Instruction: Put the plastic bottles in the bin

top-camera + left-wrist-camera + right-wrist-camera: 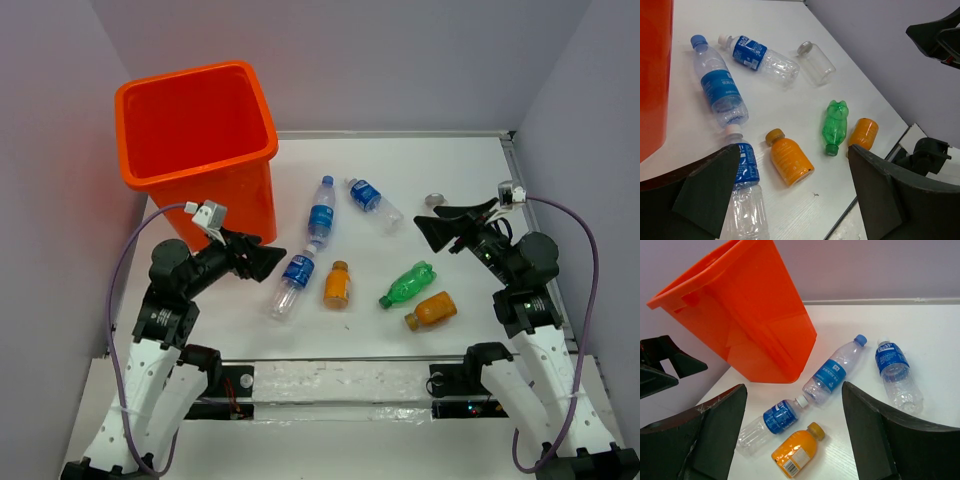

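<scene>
Over on the far left of the table (460,160) is the bin (195,130), upright with its mouth facing up. Looking down into it, all I can see is its own orange walls and floor. So the six bottles are all outside it, lying on their sides on the white top to its right.

Rundown of where they are:
- blue-cap bottle (321,212): clear, blue label, closest to the bin's right side, cap pointing far.
- far clear bottle (375,205): just right of that one, white cap, angled away from it.
- near clear bottle (293,283): white cap, right off the tip of the left gripper (272,262).
- left orange bottle (337,285): just beside the near clear one, apart from it.
- green bottle (407,283): middle of the table, tilted.
- right orange bottle (432,310): just beside the green one's cap end, nearest the front edge.

Also a little clear jar (816,62) with a silvery lid is on its side past the far clear bottle. It looks see-through.

The left gripper hangs high by the bin's near right corner, jaws spread wide, gripping nothing. The right gripper (425,232) is on the right side of the table pointing left, also spread wide and released.
</scene>
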Robot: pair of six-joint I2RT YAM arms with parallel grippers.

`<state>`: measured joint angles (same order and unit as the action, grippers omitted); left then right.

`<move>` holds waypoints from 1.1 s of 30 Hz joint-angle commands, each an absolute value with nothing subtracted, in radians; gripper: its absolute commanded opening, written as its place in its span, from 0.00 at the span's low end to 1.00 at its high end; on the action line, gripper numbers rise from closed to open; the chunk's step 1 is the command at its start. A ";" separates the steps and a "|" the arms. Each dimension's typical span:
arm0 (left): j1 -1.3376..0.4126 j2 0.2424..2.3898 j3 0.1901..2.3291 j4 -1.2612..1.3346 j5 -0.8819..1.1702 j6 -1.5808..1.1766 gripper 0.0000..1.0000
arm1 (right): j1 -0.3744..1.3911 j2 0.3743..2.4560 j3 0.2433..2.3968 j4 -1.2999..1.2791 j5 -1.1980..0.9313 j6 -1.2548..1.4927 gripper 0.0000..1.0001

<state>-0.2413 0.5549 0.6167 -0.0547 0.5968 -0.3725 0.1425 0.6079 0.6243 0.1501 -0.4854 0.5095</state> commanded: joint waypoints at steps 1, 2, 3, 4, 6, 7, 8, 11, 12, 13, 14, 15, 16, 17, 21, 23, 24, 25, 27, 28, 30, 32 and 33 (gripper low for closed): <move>-0.247 0.581 0.629 -0.054 0.640 -0.376 0.99 | 0.140 0.601 0.624 0.209 -0.476 0.509 0.82; -0.247 0.598 0.630 -0.061 0.638 -0.379 0.99 | 0.140 0.603 0.624 0.210 -0.476 0.508 0.82; -0.247 0.609 0.632 -0.066 0.641 -0.379 0.99 | 0.140 0.604 0.624 0.209 -0.477 0.508 0.82; -0.247 0.630 0.635 -0.071 0.652 -0.377 0.99 | 0.140 0.604 0.624 0.209 -0.477 0.508 0.82; -0.247 0.650 0.635 -0.072 0.672 -0.377 0.99 | 0.140 0.606 0.624 0.210 -0.476 0.509 0.82; -0.247 0.660 0.635 -0.074 0.683 -0.380 0.99 | 0.140 0.606 0.624 0.210 -0.476 0.508 0.82; -0.247 0.669 0.634 -0.075 0.683 -0.383 0.99 | 0.140 0.606 0.624 0.210 -0.474 0.508 0.82; -0.252 0.753 0.638 -0.124 0.680 -0.370 0.99 | 0.140 0.609 0.624 0.210 -0.474 0.508 0.82; -0.255 0.774 0.643 -0.141 0.675 -0.362 0.99 | 0.140 0.612 0.624 0.209 -0.476 0.508 0.82; -0.268 0.799 0.653 -0.175 0.655 -0.342 0.99 | 0.140 0.612 0.624 0.209 -0.476 0.508 0.82; -0.281 0.833 0.657 -0.187 0.638 -0.338 0.99 | 0.140 0.614 0.624 0.209 -0.476 0.508 0.82; -0.297 0.845 0.663 -0.195 0.614 -0.336 0.99 | 0.140 0.614 0.624 0.207 -0.477 0.508 0.82; -0.340 0.856 0.667 -0.205 0.554 -0.336 0.99 | 0.140 0.617 0.626 0.206 -0.474 0.508 0.82; -0.365 0.877 0.682 -0.230 0.522 -0.333 0.99 | 0.140 0.618 0.627 0.203 -0.474 0.509 0.82; -0.449 0.946 0.722 -0.285 0.381 -0.347 0.99 | 0.140 0.626 0.633 0.195 -0.479 0.506 0.82; -0.472 0.971 0.742 -0.317 0.330 -0.359 0.99 | 0.140 0.629 0.635 0.192 -0.482 0.506 0.82; -0.488 0.997 0.749 -0.328 0.304 -0.373 0.99 | 0.140 0.629 0.637 0.189 -0.482 0.506 0.82; -0.492 1.012 0.755 -0.350 0.251 -0.379 0.98 | 0.140 0.630 0.638 0.186 -0.482 0.506 0.82; -0.498 1.044 0.753 -0.357 0.219 -0.397 0.98 | 0.140 0.630 0.640 0.184 -0.485 0.506 0.82; -0.502 1.060 0.752 -0.363 0.189 -0.403 0.98 | 0.140 0.632 0.641 0.186 -0.483 0.506 0.82; -0.509 1.075 0.749 -0.364 0.170 -0.413 0.98 | 0.140 0.632 0.640 0.183 -0.485 0.506 0.82; -0.532 1.107 0.749 -0.367 0.146 -0.422 0.98 | 0.140 0.634 0.640 0.183 -0.488 0.508 0.82; -0.541 1.118 0.749 -0.368 0.137 -0.425 0.98 | 0.140 0.634 0.640 0.183 -0.492 0.506 0.82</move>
<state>-0.5079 1.0855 0.7212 -0.3351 0.2180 -0.3977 0.1425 0.6357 0.6243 0.1493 -0.4858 0.5095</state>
